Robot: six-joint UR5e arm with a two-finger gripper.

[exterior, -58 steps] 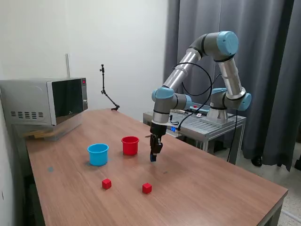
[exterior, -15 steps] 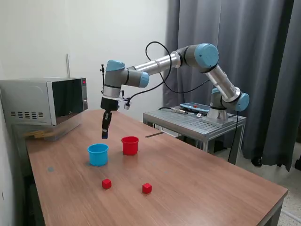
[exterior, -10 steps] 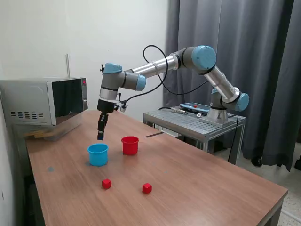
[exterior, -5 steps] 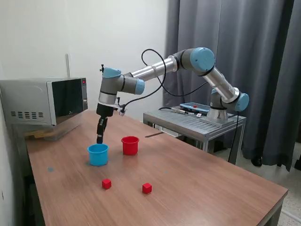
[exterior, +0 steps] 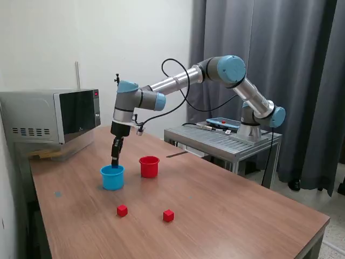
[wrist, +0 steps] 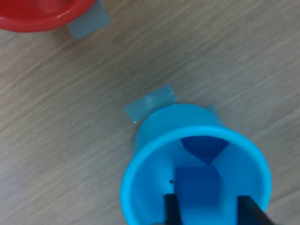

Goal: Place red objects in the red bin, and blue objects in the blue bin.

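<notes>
Moved: gripper (exterior: 115, 162) swung over from table (exterior: 226, 205) centre, now straight above blue bin (exterior: 112, 177).
Grip: jaws closed on blue cube (wrist: 197, 190); another blue cube (wrist: 205, 146) already inside.
Left: 2 red cubes (exterior: 122, 210) (exterior: 168, 216) on table, red bin (exterior: 149, 167) beside.

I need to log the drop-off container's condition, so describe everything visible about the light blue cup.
The light blue cup is a small, round, slightly tapered container that looks like smooth plastic. It stands upright on the wooden table, at the exterior view's left of the red cup and apart from it. A tab of bluish tape lies at its base. A dark blue cube rests inside. Another sits between the fingers just over the rim.
</notes>
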